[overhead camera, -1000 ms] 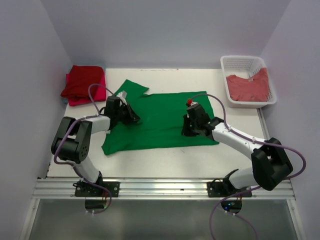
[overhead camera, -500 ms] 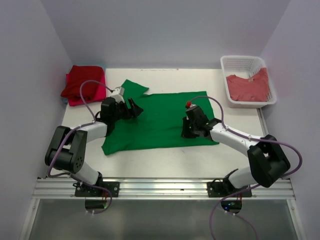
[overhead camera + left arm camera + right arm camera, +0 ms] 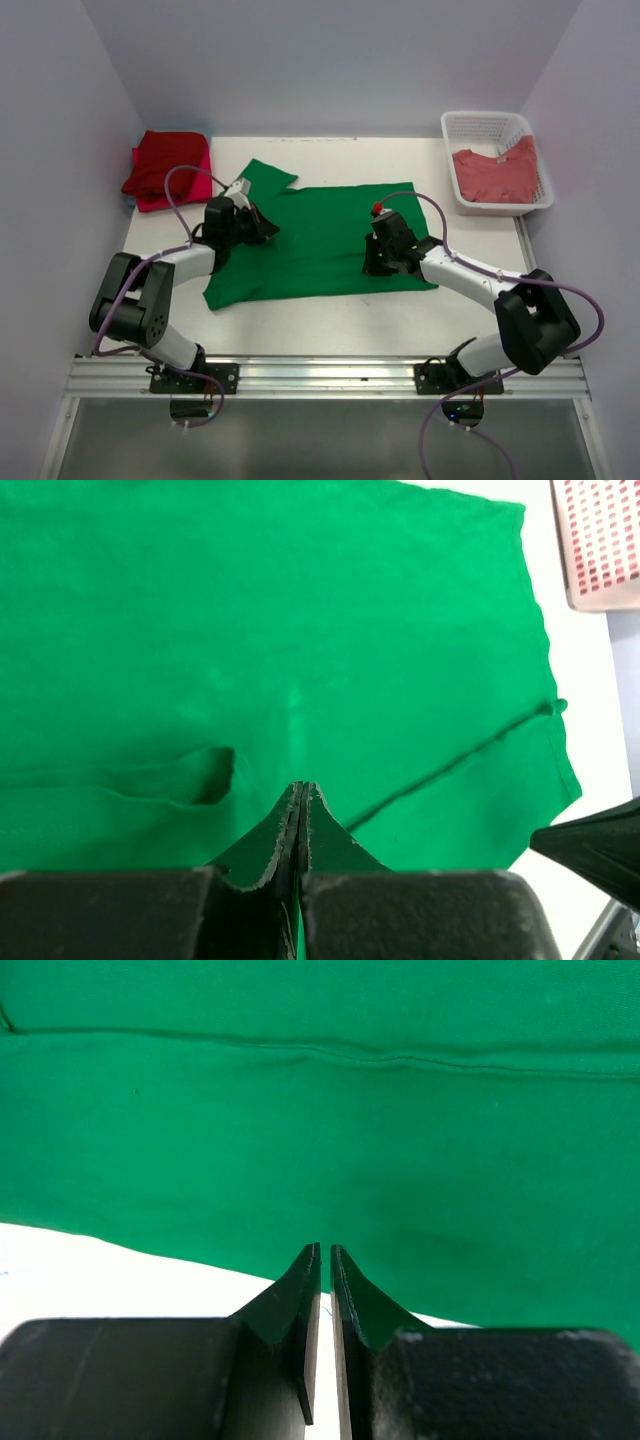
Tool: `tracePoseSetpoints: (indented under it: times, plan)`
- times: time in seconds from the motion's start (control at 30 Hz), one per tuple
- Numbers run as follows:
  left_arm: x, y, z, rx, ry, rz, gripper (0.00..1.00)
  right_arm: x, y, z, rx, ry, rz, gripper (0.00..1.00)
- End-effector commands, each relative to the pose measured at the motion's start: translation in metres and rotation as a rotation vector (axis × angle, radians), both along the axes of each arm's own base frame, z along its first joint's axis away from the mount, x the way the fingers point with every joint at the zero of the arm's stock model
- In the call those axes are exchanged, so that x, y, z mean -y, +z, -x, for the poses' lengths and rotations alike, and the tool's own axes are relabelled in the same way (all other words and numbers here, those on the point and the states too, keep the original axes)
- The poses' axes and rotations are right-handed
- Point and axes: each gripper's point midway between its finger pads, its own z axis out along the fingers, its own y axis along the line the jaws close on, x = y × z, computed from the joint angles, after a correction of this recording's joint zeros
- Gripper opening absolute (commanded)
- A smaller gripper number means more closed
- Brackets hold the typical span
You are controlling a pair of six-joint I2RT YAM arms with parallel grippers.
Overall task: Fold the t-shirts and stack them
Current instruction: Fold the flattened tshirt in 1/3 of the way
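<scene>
With the right gripper low at it and the left held above it, the green t-shirt (image 3: pixel 320 240) lies spread flat on the white table (image 3: pixel 330 315) between them.

Left gripper (image 3: pixel 262 227): closed. Its fingers (image 3: pixel 335 842) are pressed fully together with no gap at the tips. The tips hover above the cloth near the shirt's left end, with the sleeve (image 3: pixel 268 178) just beyond them. Whether any fabric is caught between the tips cannot be told. A small raised pucker (image 3: pixel 213 775) stands in the cloth just beside the tips. Ahead of them the shirt body runs mostly smooth to its far edge.

Right gripper (image 3: pixel 374 264): nearly closed. A thin slit shows between its fingers (image 3: pixel 288 1305). The tips meet the shirt's near edge, and bare table shows under the left finger. Whether the edge is pinched cannot be told. Ahead of the tips a stitched seam (image 3: pixel 400 1058) runs across the cloth.

Other garments: a folded red t-shirt (image 3: pixel 165 158) lies on a pink t-shirt (image 3: pixel 192 190), well apart from the left gripper, beyond it and to its outer side. A salmon-red t-shirt (image 3: pixel 495 175) lies inside the white lattice basket (image 3: pixel 480 118), well beyond the right gripper and to its outer side.
</scene>
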Motion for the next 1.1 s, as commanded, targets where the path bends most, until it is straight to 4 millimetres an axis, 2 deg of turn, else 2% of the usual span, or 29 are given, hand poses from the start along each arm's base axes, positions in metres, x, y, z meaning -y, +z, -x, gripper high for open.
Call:
tracePoseSetpoints:
  times: [0.0,0.13,0.27,0.37,0.43,0.5,0.77,0.8,0.9,1.03,1.07]
  plan:
    - [0.009,0.000,0.013,-0.032,-0.026,0.026,0.00,-0.004,0.000,-0.006,0.020,-0.003,-0.011,0.12]
    - [0.003,-0.011,0.015,-0.076,0.008,-0.006,0.00,-0.005,-0.001,-0.005,0.019,-0.004,-0.016,0.12]
    - [-0.008,-0.028,0.019,-0.194,0.090,-0.040,0.00,-0.002,-0.002,-0.004,0.015,-0.006,-0.003,0.11]
    - [-0.018,-0.034,0.027,-0.226,0.148,-0.076,0.00,0.000,-0.002,-0.004,0.015,-0.008,0.001,0.11]
    - [-0.028,-0.031,0.024,-0.203,0.205,-0.098,0.00,-0.001,-0.003,-0.003,0.014,-0.010,-0.002,0.11]
    - [-0.031,-0.037,0.023,-0.206,0.217,-0.114,0.00,-0.002,-0.003,-0.005,0.016,-0.010,-0.006,0.11]
    - [-0.015,-0.050,0.000,-0.154,0.156,-0.078,0.00,-0.004,-0.002,-0.005,0.016,-0.006,-0.012,0.10]
    - [-0.014,-0.060,0.000,-0.176,0.148,-0.086,0.00,-0.004,-0.002,-0.004,0.014,-0.003,-0.011,0.10]
    - [-0.010,-0.069,-0.006,-0.187,0.136,-0.082,0.00,-0.003,-0.003,-0.004,0.014,-0.007,-0.009,0.10]
    - [-0.004,-0.065,-0.008,-0.180,0.114,-0.060,0.00,0.000,-0.004,-0.003,0.012,-0.008,0.001,0.10]
    - [-0.003,-0.055,-0.009,-0.157,0.110,-0.047,0.00,0.001,-0.004,-0.002,0.013,-0.008,0.003,0.10]
